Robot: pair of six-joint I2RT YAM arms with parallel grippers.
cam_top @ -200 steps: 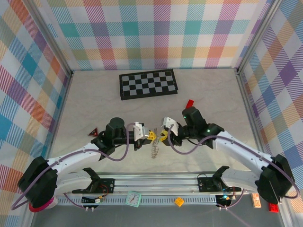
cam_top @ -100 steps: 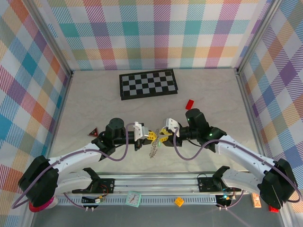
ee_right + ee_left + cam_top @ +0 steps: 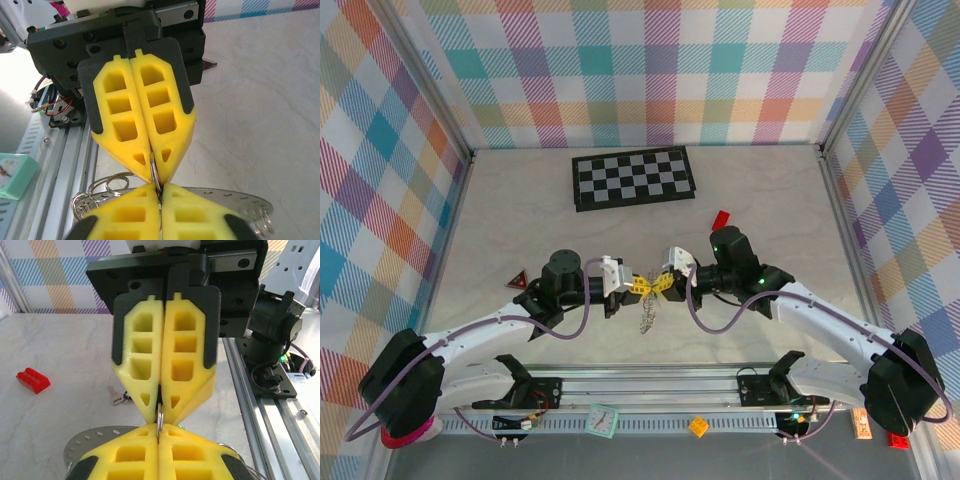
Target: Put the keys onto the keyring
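As the right arm [image 3: 820, 318] is finishing its swing in from the red block [image 3: 721, 219] side, the right gripper [image 3: 659, 284] is now meeting the left gripper [image 3: 639, 287] tip to tip above the table [image 3: 520, 210]. Its jaws, half apart a second ago, are now pressing fully together, while the left jaws are staying clamped as before. Both pincers are pinching the same wire loop [image 3: 159, 417] on the rim of the keyring [image 3: 646, 318], which is hanging under the tips, nearly edge-on from the top camera. Judging by this, the ring is getting a two-sided hold, probably for a handover or for prising a loop open. Neither pincer is carrying a key, so threading is not starting yet. The left wrist camera is adding the flat grey face of the keyring low left and one silver key [image 3: 116, 396] lying on the table beyond, head colour hidden. The right wrist camera is showing more fringe loops [image 3: 102, 187] bunching near the rail [image 3: 52, 150].
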